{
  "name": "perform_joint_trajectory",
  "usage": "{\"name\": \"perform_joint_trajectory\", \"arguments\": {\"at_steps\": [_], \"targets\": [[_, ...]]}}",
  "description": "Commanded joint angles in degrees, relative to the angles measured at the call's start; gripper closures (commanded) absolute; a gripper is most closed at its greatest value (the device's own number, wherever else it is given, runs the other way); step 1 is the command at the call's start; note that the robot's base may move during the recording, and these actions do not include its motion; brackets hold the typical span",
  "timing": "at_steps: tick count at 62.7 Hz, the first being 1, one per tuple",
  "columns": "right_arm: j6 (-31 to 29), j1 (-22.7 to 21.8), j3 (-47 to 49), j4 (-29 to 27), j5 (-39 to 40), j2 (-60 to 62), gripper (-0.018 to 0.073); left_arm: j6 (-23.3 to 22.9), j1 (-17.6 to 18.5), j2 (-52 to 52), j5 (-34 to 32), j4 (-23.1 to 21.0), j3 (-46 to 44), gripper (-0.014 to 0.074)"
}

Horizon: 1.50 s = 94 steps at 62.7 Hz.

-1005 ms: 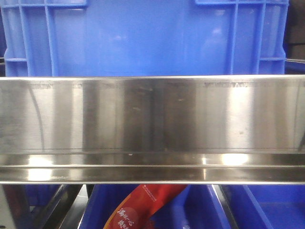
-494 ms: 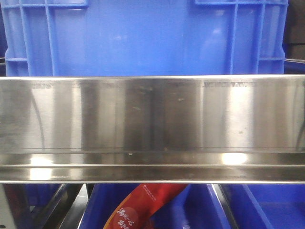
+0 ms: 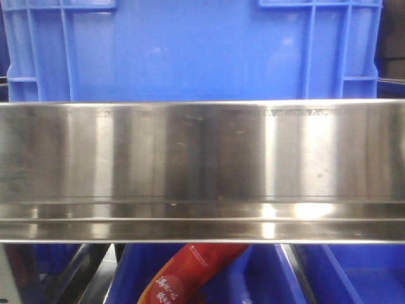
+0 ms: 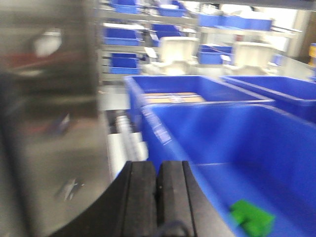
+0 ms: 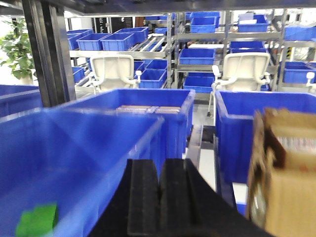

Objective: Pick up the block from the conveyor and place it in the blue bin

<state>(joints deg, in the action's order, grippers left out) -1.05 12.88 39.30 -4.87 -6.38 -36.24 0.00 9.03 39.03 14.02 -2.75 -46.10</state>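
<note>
A green block [image 4: 253,218] lies on the floor of the blue bin [image 4: 207,106], low and to the right of my left gripper [image 4: 158,170]. That gripper is shut, its black pads pressed together with nothing between them. In the right wrist view the same green block [image 5: 37,219] shows at the lower left inside the blue bin [image 5: 98,118]. My right gripper [image 5: 159,168] is shut and empty beside the bin's right wall. The front view shows mostly a steel panel, with blue crates behind and below it. The conveyor is out of view.
A brushed steel panel [image 3: 202,158] spans the front view, with a red packet [image 3: 190,272] in a lower blue crate. A cardboard box [image 5: 286,168] stands at the right. A blurred grey surface [image 4: 49,123] fills the left. Further blue bins [image 5: 148,106], racks and white chairs [image 5: 111,69] stand behind.
Only the light reflections on the steel panel have shifted sideways in the front view; nothing else differs there.
</note>
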Motion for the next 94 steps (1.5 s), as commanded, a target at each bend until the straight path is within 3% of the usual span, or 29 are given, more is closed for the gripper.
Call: {"name": "perform_joint_trajectory", "arguments": {"at_steps": [1, 12, 25, 61, 81, 94], "targets": [[-0.54, -0.34, -5.21, 0.66, 2.63, 4.57, 0.0721, -0.64, -2.21, -5.12, -1.60, -0.76, 4.85, 0.0707], [-0.54, -0.34, -13.22, 0.66, 2.37, 12.93, 0.0721, -0.64, -3.78, -13.55, -1.60, -0.80, 12.15, 0.0707], [-0.54, -0.34, -14.05, 0.66, 0.52, 20.06, 0.0721, -0.64, -3.78, -19.82, -1.36, -0.80, 13.42, 0.0707], [-0.54, -0.46, -16.17, 0.80, 2.80, 21.56, 0.0721, -0.64, -3.78, -22.07, -1.58, -0.80, 13.42, 0.0707], [-0.54, -11.16, -31.01, 2.14, 6.38, 29.09, 0.0721, -0.64, -3.78, -22.07, -1.58, -0.80, 13.42, 0.0707], [-0.54, -12.24, -39.30, 2.14, 6.38, 36.24, 0.0721, -0.64, -3.78, -22.07, -1.58, -0.80, 13.42, 0.0707]]}}
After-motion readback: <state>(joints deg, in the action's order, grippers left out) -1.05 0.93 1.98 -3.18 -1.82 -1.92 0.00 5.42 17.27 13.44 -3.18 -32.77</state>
